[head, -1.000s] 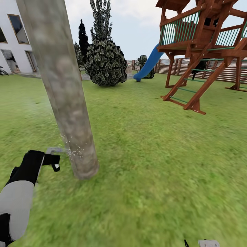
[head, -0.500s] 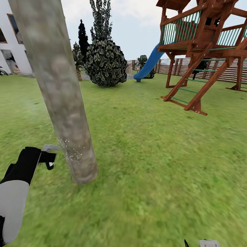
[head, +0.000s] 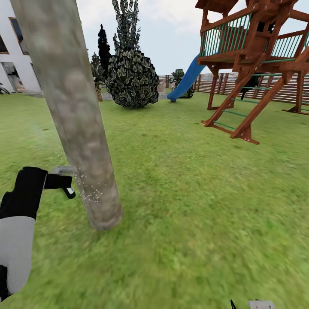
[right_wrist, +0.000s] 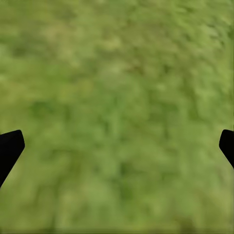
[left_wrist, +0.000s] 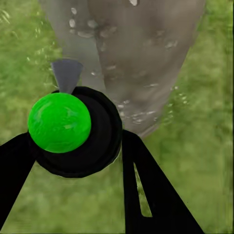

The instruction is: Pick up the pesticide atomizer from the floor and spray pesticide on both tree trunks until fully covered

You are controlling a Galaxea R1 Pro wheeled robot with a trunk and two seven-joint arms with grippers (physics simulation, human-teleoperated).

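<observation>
Where lawn (head: 193, 206) forms the ground: blurry green grass, level, running back to a brown slat fence (head: 292, 88). Wooden play tower (head: 257, 56) with blue slide (head: 186, 79) at rear right; round dark bush (head: 131, 79) and white building (head: 17, 47) at rear left. Tree trunk (head: 75, 111) near left, grey-beige, mottled, tilted, speckled with whitish droplets low down. Left gripper (left_wrist: 73, 146) clenched on pesticide atomizer (left_wrist: 73, 129), green spot up, grey nozzle aimed at trunk base, just beside it. Right gripper (right_wrist: 117, 144) spread wide over bare grass.
</observation>
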